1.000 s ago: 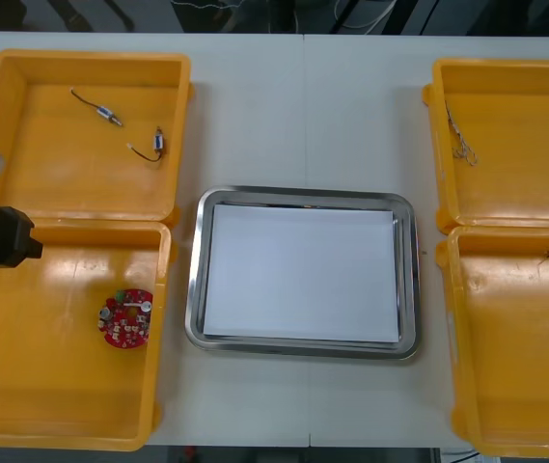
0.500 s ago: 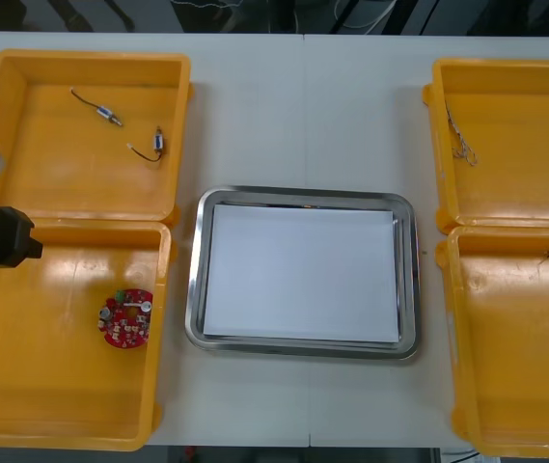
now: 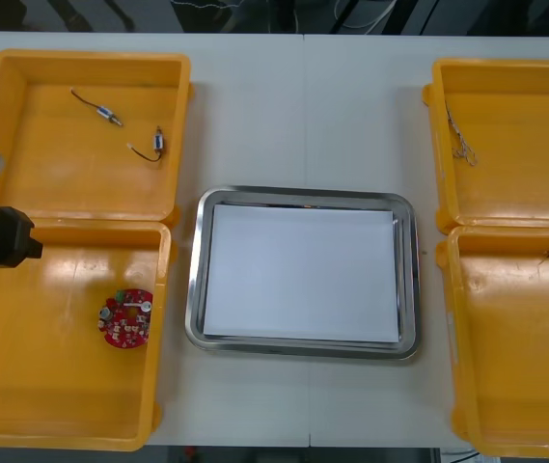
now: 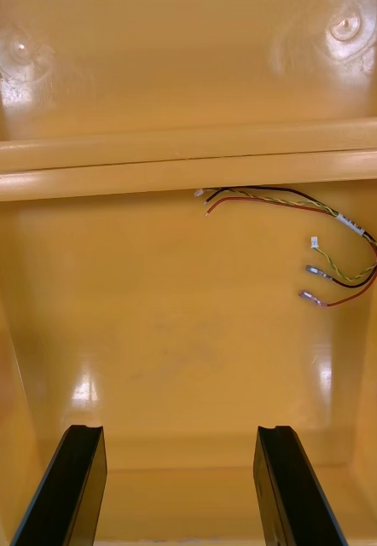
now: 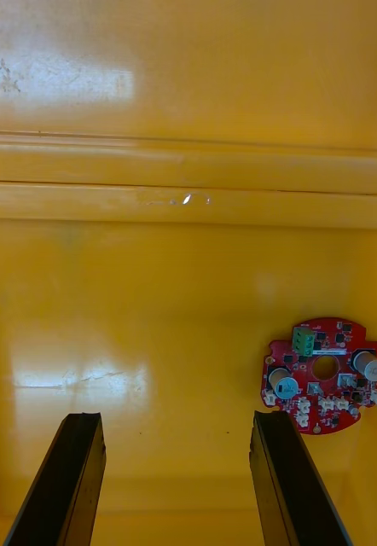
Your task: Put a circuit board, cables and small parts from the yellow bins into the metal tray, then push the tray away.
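Left of the metal tray (image 3: 195, 289), my left gripper (image 5: 176, 418) hangs fingers apart, circuit board (image 5: 323, 375) just beside one finger. First pick, I'd say: shift over it, then drop. Right of the tray, right gripper's (image 4: 178, 428) spread too, near the red and yellow cable (image 4: 349, 222).

The yellow bins (image 3: 42, 386) are smooth, glossy plastic with bright patches of light. The tray (image 3: 195, 289) has a polished, mirror-like metal rim around a matt white inside. The desk (image 3: 303, 116) is pale, smooth and matt. The red circuit board (image 3: 126, 318) carries small shiny metal pieces. The cables (image 4: 333, 256) have smooth coloured sheaths. The fingers (image 5: 76, 478) of the left tool (image 5: 173, 422) and right tool (image 4: 178, 435) are matt black.
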Robot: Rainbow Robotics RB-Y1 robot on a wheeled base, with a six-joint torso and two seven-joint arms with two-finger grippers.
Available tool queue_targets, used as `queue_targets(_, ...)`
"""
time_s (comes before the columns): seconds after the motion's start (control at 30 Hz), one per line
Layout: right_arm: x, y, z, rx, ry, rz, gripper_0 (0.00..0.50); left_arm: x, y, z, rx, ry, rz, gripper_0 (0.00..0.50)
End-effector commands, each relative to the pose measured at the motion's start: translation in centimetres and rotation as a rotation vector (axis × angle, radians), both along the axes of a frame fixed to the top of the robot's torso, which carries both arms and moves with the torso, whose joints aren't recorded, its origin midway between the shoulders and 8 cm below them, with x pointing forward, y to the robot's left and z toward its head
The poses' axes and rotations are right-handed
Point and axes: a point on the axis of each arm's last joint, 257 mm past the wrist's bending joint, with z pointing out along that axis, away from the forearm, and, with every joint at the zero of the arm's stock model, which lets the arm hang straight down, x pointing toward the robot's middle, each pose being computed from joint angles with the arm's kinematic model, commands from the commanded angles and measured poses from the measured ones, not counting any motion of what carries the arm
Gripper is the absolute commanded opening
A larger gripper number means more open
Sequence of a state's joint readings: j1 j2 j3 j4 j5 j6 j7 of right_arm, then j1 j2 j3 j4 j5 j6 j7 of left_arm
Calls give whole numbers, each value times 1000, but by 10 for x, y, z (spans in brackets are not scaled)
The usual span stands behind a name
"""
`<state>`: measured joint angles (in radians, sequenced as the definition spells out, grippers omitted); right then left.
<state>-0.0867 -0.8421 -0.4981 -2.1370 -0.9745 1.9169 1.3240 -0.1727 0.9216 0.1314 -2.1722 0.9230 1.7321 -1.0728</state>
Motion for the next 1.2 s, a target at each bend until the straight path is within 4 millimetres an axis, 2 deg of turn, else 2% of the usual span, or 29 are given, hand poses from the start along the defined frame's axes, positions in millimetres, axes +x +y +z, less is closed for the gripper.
queue_targets(0.03, -1, -8, 14, -33, -25, 1, 500, 3, 15, 19, 79, -47, -48, 500)
queue_targets(0.47, -1, -8, 14, -33, -25, 1, 500, 3, 15, 19, 79, -47, -48, 500)
queue_targets(0.5, -5, 0, -4, 11, 5, -1, 500, -13, 14, -11, 59, 33, -39, 500)
queue_targets(0.77, -6, 5, -13, 29, 15, -4, 500, -14, 16, -8, 66, 46, -18, 500)
queue_targets(1.13, 5, -14, -25, 16, -67, -58, 500, -18, 6, -5, 71, 43, -4, 500)
queue_targets(1.2, 8, -25, -31, 20, -73, -87, 500, -21, 3, -5, 75, 53, -2, 500)
